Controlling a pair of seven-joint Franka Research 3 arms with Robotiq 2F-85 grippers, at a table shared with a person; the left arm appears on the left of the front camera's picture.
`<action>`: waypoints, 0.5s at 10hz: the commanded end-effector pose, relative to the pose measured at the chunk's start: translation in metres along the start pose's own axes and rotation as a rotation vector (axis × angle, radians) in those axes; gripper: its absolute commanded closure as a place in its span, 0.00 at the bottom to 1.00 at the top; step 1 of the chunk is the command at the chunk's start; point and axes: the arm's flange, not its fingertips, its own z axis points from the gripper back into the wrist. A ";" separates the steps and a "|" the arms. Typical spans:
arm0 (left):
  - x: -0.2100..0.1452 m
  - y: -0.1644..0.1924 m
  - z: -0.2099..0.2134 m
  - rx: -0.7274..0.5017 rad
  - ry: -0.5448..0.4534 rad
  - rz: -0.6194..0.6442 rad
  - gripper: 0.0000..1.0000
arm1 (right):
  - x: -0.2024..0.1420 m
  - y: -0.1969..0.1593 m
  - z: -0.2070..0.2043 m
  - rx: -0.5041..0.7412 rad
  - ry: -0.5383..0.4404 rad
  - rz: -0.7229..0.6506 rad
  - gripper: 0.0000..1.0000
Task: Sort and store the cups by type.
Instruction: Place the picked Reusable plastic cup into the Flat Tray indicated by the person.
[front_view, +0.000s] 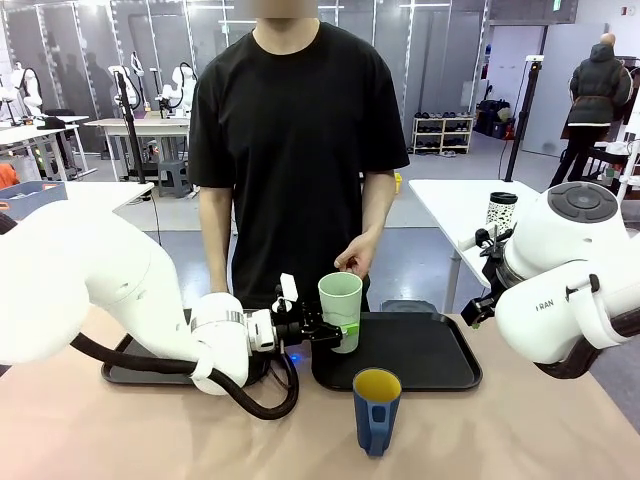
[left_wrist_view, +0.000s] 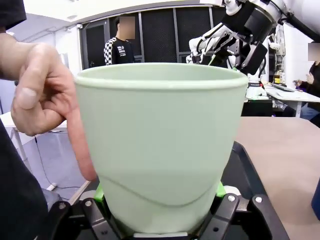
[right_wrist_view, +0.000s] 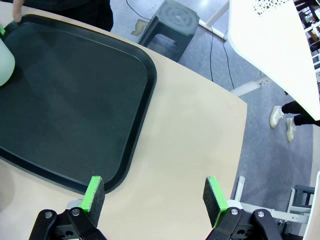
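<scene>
Left jaws grip mint tumbler (left_wrist_view: 160, 150) at base.

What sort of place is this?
Probably a robotics lab: a left arm and a right arm share a table with a person, white tables stand behind, and a cable crosses the floor.

Tumbler (front_view: 340, 310) between left jaws, at tray's (front_view: 430, 350) left end. Mug (front_view: 377, 410) on bench (front_view: 520, 430), right of those jaws.

A speckled lidded cup (front_view: 501, 212) stands on the far white table (front_view: 450, 200).
</scene>
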 end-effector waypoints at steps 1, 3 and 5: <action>-0.021 -0.012 0.000 0.005 0.003 -0.050 0.17 | 0.001 0.000 -0.001 0.002 -0.002 0.000 0.00; -0.025 -0.012 0.001 -0.001 0.009 -0.046 0.17 | 0.001 0.000 -0.001 0.002 -0.002 0.000 0.00; -0.028 -0.014 0.002 -0.014 0.014 -0.041 0.17 | 0.001 0.000 -0.001 0.002 -0.002 0.000 0.00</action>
